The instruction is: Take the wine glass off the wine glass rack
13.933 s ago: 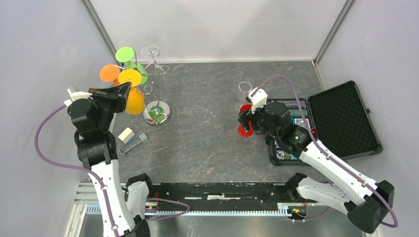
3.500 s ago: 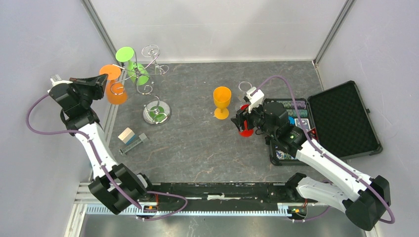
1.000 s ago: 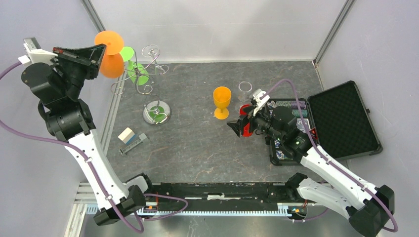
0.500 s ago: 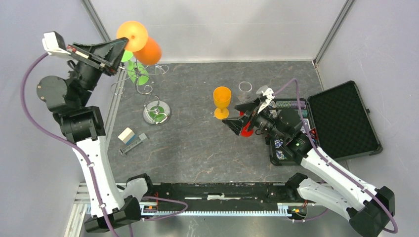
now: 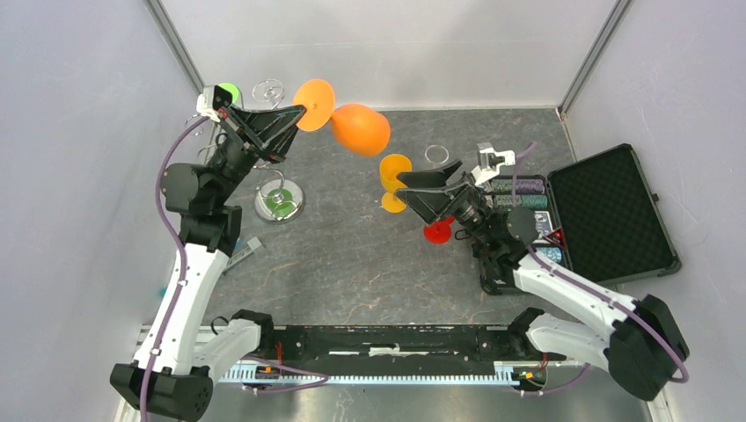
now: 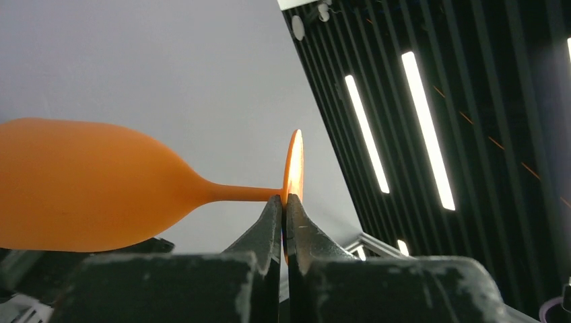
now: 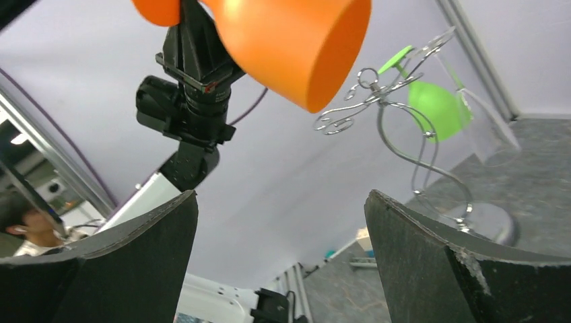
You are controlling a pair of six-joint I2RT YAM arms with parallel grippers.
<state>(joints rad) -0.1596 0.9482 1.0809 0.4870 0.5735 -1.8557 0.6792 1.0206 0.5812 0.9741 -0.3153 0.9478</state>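
Wine glass, the orange one point(image 5: 354, 126), is off the rack point(image 5: 266, 207) and up in the air. It lies on its side. Its cup points toward the right arm and its round foot points back to the left arm.

The left pincer point(image 5: 303, 110) is clamped on the edge of that round foot. In the left wrist view the two fingers of the left pincer point(image 6: 283, 202) are pressed on the thin foot, and the orange wine glass point(image 6: 87, 185) sticks out to the side.

The right pincer point(image 5: 428, 176) holds nothing. Its fingers are wide apart, and in the right wrist view the right pincer point(image 7: 276, 202) looks up at the open mouth of the orange wine glass point(image 7: 296, 47).

The rack stands on the dark surface point(image 5: 352, 259) by the left arm. A green glass point(image 7: 431, 101) hangs upside down on the rack point(image 7: 404, 145), and a clear glass point(image 7: 486, 128) hangs just beside it.

A yellow glass point(image 5: 394, 180) stands upright on the surface near the right pincer. A red glass point(image 5: 437, 231) is partly hidden under the right arm. A black case point(image 5: 616, 211) lies open at the right side.
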